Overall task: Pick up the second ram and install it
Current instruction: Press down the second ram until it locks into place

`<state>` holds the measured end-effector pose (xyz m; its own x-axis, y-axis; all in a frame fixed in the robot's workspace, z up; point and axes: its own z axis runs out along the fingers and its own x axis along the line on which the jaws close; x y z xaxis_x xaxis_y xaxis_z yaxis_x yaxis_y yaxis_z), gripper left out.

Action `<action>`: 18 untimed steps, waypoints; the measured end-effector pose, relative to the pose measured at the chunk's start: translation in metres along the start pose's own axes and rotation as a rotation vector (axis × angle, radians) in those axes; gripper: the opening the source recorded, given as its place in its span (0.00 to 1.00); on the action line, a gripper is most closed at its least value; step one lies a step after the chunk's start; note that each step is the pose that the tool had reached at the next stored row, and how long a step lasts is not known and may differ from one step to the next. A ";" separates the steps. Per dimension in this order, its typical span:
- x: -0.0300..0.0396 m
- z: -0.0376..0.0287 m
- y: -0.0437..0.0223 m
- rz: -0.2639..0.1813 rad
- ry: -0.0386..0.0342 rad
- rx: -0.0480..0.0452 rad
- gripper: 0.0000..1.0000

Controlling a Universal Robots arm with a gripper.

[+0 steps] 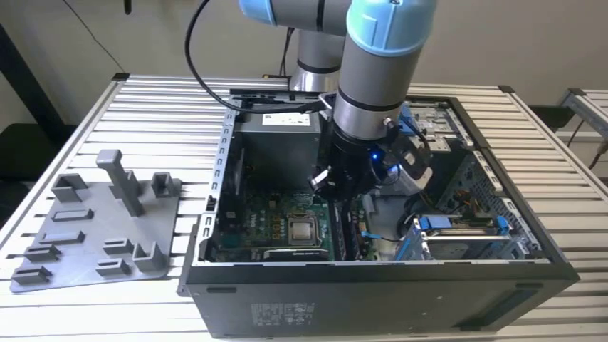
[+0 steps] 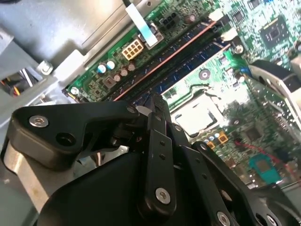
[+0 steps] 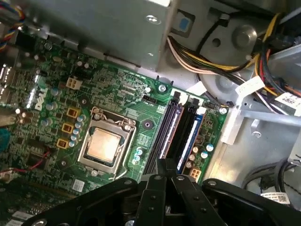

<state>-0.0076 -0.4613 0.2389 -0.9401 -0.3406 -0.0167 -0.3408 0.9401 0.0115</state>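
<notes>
Exterior view: the gripper (image 1: 328,189) is lowered inside the open computer case (image 1: 380,285), over the motherboard (image 1: 275,228); the grey fixture plate (image 1: 95,228) lies well apart on the counter (image 1: 161,114).

Second wrist view: the jaws are seen closed together, tips pressed down at the memory slots (image 2: 188,56), probably to seat the stick.

First wrist view: the second ram (image 3: 170,134) sits in its slot just ahead of the jaws, beside the CPU socket (image 3: 104,146).
</notes>
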 end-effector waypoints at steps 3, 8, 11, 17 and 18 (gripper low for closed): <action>0.0000 0.0002 0.0000 -0.055 -0.0004 -0.0004 0.11; 0.0000 0.0008 0.0000 -0.146 -0.0003 -0.0017 0.11; 0.0000 0.0011 0.0000 -0.200 -0.0004 -0.0025 0.11; 0.0000 0.0018 0.0000 -0.309 -0.0007 -0.0037 0.11; 0.0000 0.0019 0.0000 -0.327 -0.0007 -0.0039 0.11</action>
<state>-0.0076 -0.4613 0.2369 -0.7809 -0.6243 -0.0209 -0.6245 0.7809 0.0092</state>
